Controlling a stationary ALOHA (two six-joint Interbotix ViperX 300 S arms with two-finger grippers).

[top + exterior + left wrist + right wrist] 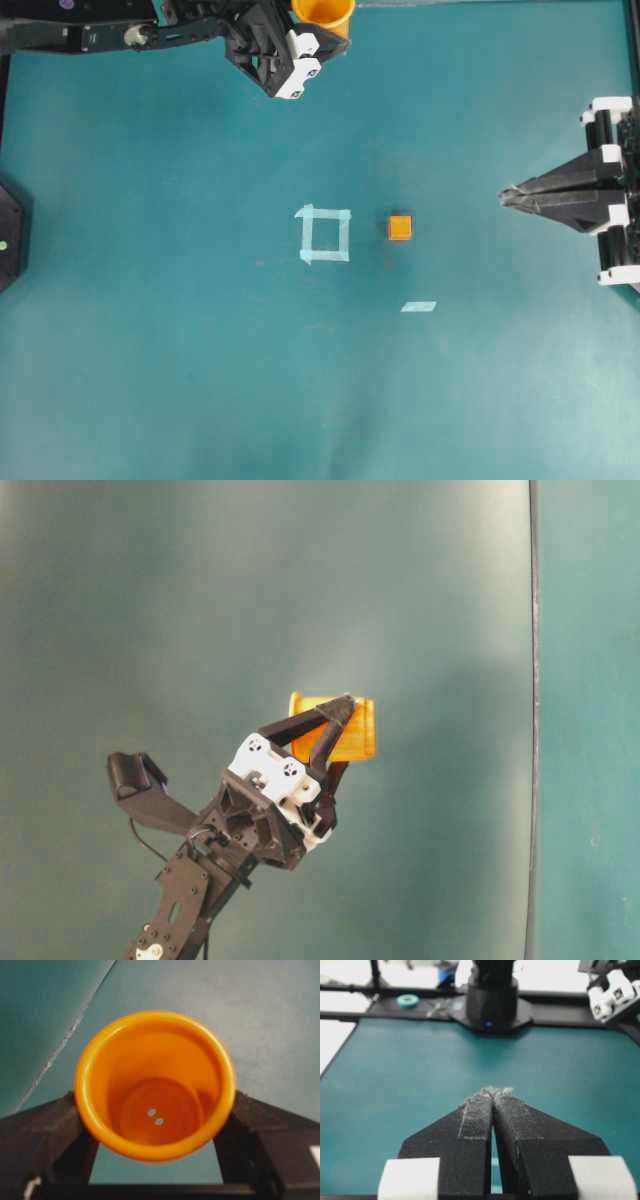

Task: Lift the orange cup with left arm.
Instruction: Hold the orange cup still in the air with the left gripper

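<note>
**Cup Held Clear of the Mat**

Left gripper (338, 742) clamped across the orange cup (345, 735) — one black finger on each side of it, seen plainly in the left wrist view, where the cup (155, 1085) fills the gap between the fingers (42, 1132) and shows its darker inside and round rim. Held aloft at the top centre of the overhead view, cup (322, 14) at the very top edge, just beyond the white blocks of the gripper (322, 35). Sits right in the grasp, so no reach left to make; long axis near vertical, at a steep angle to the gripper's pointing direction, mouth turned back toward the wrist camera, so held about upright. Nearer arm by far: the left. Left arm (140, 36) stretched along the far edge of the teal mat (200, 380), wrist angled up in the table-level view.

Right gripper (492, 1105) parked at the right edge — fingers pressed together, holding nothing, well apart from the cup. Orange cube (399, 227) on the mat just right of the tape square (325, 234), untouched.

Judged: lift essentially done; only a steady hold still wanted.
</note>
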